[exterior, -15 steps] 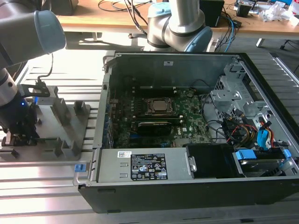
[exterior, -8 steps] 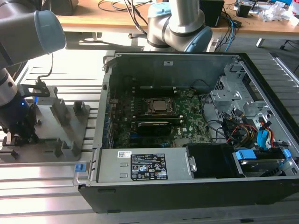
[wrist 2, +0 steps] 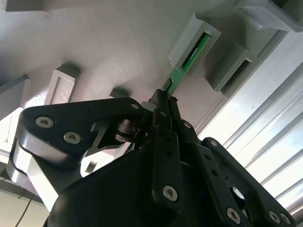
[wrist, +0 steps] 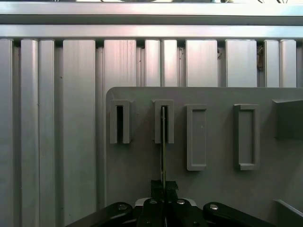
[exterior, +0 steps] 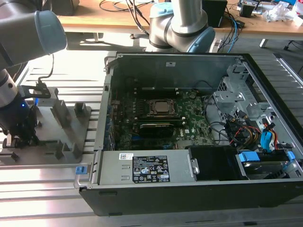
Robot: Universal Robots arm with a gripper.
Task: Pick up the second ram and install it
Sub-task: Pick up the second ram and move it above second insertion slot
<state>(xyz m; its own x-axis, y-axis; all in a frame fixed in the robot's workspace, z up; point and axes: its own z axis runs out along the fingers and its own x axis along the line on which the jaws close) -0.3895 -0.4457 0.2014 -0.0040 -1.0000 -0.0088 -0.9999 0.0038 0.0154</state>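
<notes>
The second ram (wrist 2: pixel 190 56) is a thin green stick standing on edge in a slot of a grey holder block (wrist 2: pixel 185 35). One end stays inside the slot. In the first wrist view the ram (wrist: pixel 163 151) shows edge-on as a thin line running from the block (wrist: pixel 157 124) to my fingertips. My gripper (wrist 2: pixel 163 97) is shut on the stick's free end, and in the first wrist view the gripper (wrist: pixel 163 185) has its pads pressed together around it. In the exterior view the gripper (exterior: pixel 21 135) hangs low over the grey holder plate (exterior: pixel 66 135), at that view's left.
Several more grey blocks (wrist: pixel 196 137) stand on the plate, one with an empty slot (wrist: pixel 120 122). The plate lies on a ribbed aluminium table (wrist: pixel 57 118). At the exterior view's right sits the open computer case (exterior: pixel 189 61), with its motherboard (exterior: pixel 191 120), CPU socket (exterior: pixel 162 107) and cables (exterior: pixel 246 132).
</notes>
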